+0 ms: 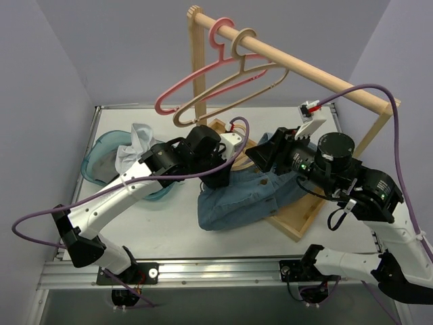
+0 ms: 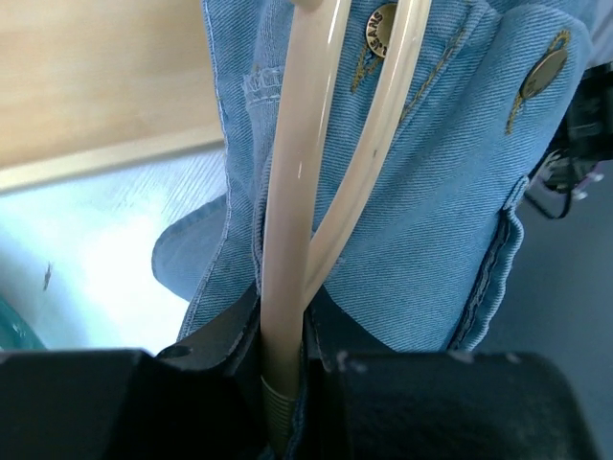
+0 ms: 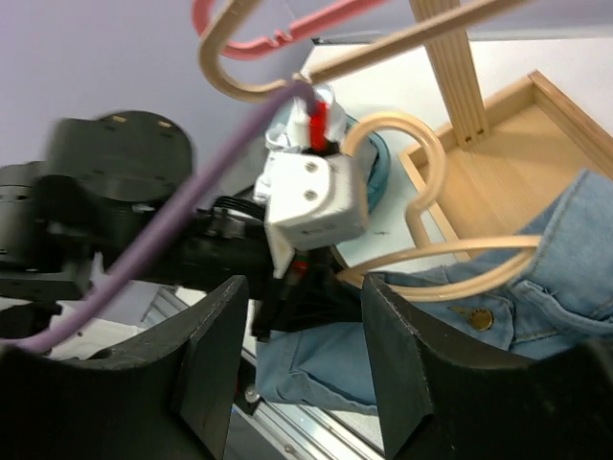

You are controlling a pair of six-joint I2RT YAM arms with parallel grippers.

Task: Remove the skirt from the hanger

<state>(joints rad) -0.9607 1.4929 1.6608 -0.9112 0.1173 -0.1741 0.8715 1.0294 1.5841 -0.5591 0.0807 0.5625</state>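
Note:
A light blue denim skirt with brass buttons hangs bunched above the table, partly over the rack's wooden base. A beige hanger is still threaded into the skirt. My left gripper is shut on one end of that hanger, with denim pressed against it. In the top view the left gripper sits at the skirt's upper left edge. My right gripper hovers open just to the right, nothing between its fingers. Beyond them I see the hanger, its hook raised, and the skirt.
A wooden garment rack stands at the back, with a pink hanger and a beige hanger on its rod. Its base tray lies under the skirt. A teal basket holding white cloth sits at left.

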